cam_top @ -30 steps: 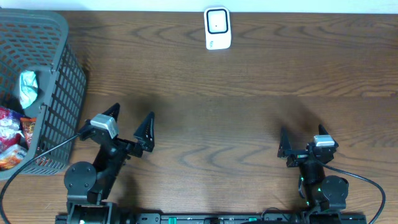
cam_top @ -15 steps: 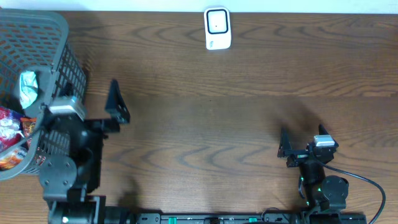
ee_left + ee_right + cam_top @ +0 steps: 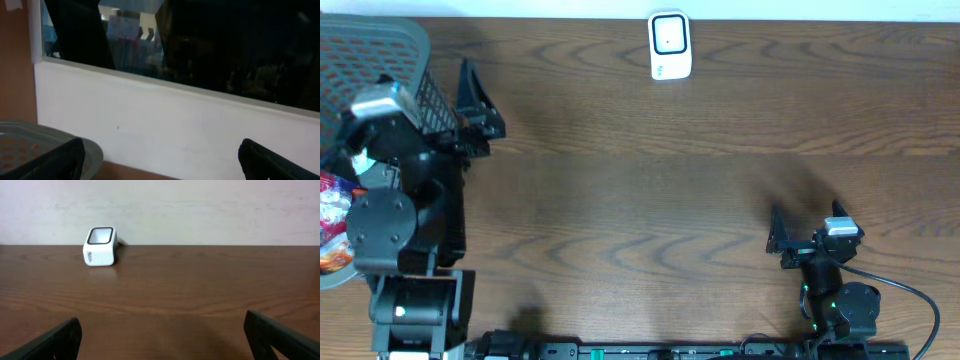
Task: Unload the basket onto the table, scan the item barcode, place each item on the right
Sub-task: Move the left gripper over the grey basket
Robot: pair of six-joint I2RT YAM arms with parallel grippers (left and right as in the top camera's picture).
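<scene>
Robot lab bench staged as a mock shop checkout. Brown wood-grain table, with left arm and right arm mounted along the near edge on a black rail. White countertop barcode scanner standing at the far edge, about centre. Grey plastic shopping basket at the left edge, bright snack packets inside. Plain white wall right behind the far edge. Dark window above the wall in left wrist view.

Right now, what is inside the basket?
In the basket, red and white packets show at the picture's left edge. The left arm covers most of the inside; the rest cannot be seen.
</scene>
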